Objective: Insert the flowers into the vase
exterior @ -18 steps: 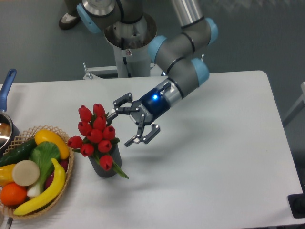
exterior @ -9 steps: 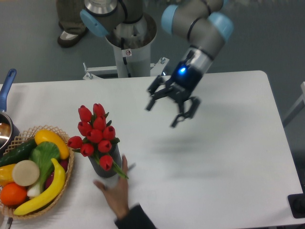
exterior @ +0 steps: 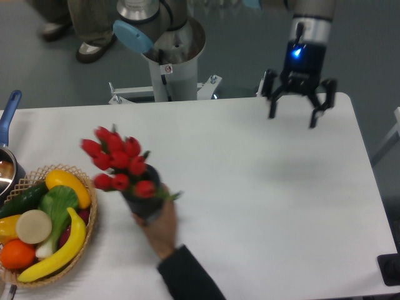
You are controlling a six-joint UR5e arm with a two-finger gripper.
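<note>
The gripper (exterior: 294, 110) hangs above the counter (exterior: 262, 187), fingers (exterior: 272, 107) spread wide, holding nothing. A hand (exterior: 159, 226) grips the vase (exterior: 142, 201) holding the flowers (exterior: 116, 164).

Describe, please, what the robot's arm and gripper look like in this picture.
The gripper is black with two dark fingers, under a black wrist showing a glowing blue light. The arm above is silver-grey. The silver-grey base column carries a light-blue joint cap and a small label.

We see red tulips (exterior: 117, 161) on green stems in a dark grey vase (exterior: 142, 201), a tan wicker basket (exterior: 89, 220) holding a yellow banana (exterior: 62, 250), an orange (exterior: 16, 254) and a green cucumber (exterior: 22, 198), and a white table (exterior: 262, 206).
</note>
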